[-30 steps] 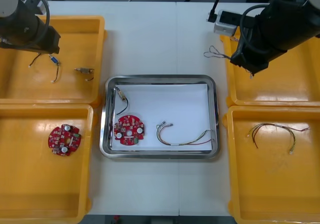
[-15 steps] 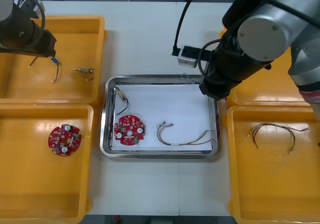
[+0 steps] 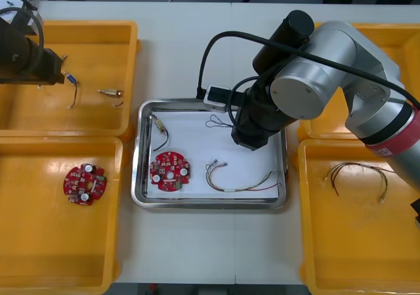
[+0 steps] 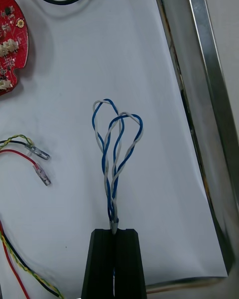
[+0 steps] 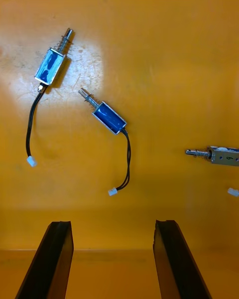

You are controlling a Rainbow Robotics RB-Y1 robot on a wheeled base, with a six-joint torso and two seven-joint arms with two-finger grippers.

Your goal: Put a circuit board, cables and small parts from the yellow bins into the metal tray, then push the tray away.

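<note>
Twisted blue and white cable (image 4: 115,149) is now over the metal tray's (image 4: 204,79) white floor, pinched by one end in our right gripper (image 4: 114,233). A second ago we held it by the far right yellow bin (image 3: 410,39), so release looks next. Our left gripper (image 5: 113,224) waits agape above small metal parts (image 5: 107,117). We read a handwritten 6 or 9 on one.

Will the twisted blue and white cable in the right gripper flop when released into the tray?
Probably floppy: the twisted blue and white cable trails in loose loops from the right gripper, pinched at one end. Likely light, so it may slide on the white floor of the metal tray. The left gripper hangs open over a yellow bin.
</note>
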